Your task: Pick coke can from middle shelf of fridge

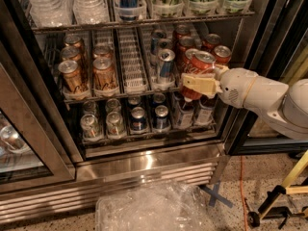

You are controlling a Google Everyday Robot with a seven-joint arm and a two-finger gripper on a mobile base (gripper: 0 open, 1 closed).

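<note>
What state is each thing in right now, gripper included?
gripper: shut on the coke can, at the middle shelf's front right.
coke can: gripped, tilted.
middle shelf: stocked, centre lane empty.
fridge: open at this bay.

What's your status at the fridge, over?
Gripper at middle shelf, right lane. Fingers shut on front coke can. Other red cans crowd behind it; blue-and-silver can alongside.

warm dim light | glare low on fridge [144,166] | gripper [190,84] at coke can [198,64] brightest
</note>
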